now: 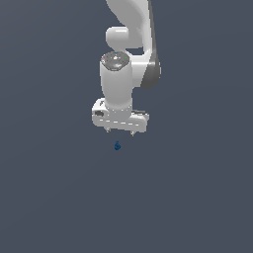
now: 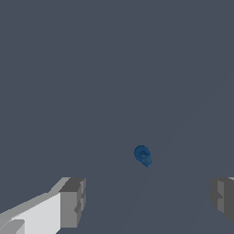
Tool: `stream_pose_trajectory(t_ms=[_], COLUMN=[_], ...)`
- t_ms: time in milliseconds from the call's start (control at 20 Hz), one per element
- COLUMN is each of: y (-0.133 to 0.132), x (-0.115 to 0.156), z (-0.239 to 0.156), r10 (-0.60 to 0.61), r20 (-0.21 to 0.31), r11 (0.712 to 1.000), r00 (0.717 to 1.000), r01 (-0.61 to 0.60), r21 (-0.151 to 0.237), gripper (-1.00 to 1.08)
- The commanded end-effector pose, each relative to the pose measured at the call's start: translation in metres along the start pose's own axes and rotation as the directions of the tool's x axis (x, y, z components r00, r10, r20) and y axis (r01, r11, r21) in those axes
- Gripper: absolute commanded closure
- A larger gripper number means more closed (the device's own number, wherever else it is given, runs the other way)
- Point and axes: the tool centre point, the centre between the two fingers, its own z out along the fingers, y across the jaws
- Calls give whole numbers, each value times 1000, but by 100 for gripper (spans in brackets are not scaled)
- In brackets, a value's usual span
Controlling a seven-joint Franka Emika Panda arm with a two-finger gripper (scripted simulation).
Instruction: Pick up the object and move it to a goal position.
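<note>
One tiny dark-blue knob-ended object (image 1: 117, 146) lies on the flat grey floor (image 1: 49, 197), just below my white two-fingered gripper (image 1: 120, 132), whose jaws stand spread wide and empty. I judge this the approach step: next I must centre over it, descend, then close.

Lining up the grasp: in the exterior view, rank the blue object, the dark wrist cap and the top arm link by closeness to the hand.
1. the blue object, just below the open hand, not touching it.
2. the dark wrist cap, above the hand.
3. the top arm link, at the picture's upper edge.
</note>
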Motion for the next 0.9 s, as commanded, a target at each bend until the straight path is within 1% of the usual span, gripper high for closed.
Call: stream_pose_trajectory(t_ms=[0, 150, 450, 650, 850], y=[4, 9, 21, 26, 29], x=[-3, -7, -17, -22, -25], z=[12, 31, 64, 78, 85], r10=[49, 125, 265, 324, 356], r20=[4, 10, 17, 19, 19], r11=[999, 992, 964, 946, 934], r00=[999, 992, 964, 946, 934], r01=[-49, -125, -265, -324, -356], r21=[0, -2, -11, -17, -20], gripper=[-92, -92, -92, -92, -92])
